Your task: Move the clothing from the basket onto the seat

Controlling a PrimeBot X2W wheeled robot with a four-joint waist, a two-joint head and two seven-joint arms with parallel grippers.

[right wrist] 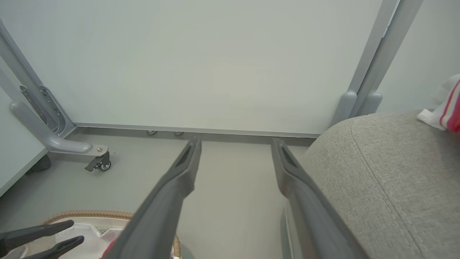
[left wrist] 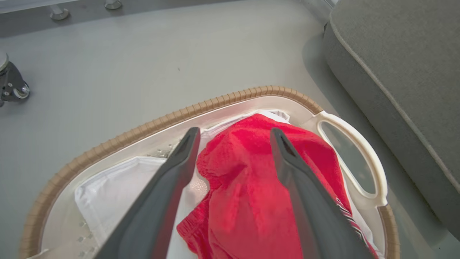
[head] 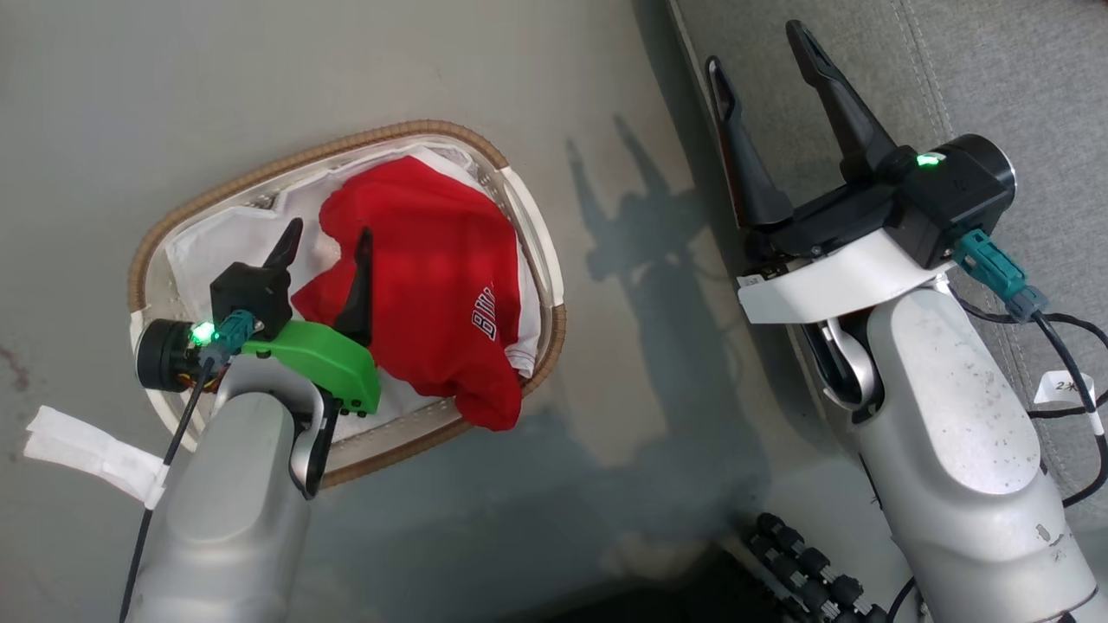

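Note:
A red garment [head: 433, 285] with white lettering lies heaped in the white basket [head: 260, 177], one end draped over the brown woven rim. My left gripper [head: 330, 232] hangs open just above it, its fingers straddling the red fabric's [left wrist: 244, 180] left edge without pinching it. The grey seat [head: 995, 69] is at the upper right, and my right gripper [head: 755, 48] stands open and empty at its edge. In the right wrist view the fingers [right wrist: 236, 141] point along the floor beside the seat [right wrist: 388, 172]. A bit of red-and-white striped fabric [right wrist: 445, 108] rests on the seat's far end.
A white liner sheet [left wrist: 107, 194] covers the basket floor beside the garment. A grey panel frame on a caster [right wrist: 99, 163] stands against the white wall ahead. Grey floor separates basket and seat. Black cables [head: 1073, 415] hang by my right forearm.

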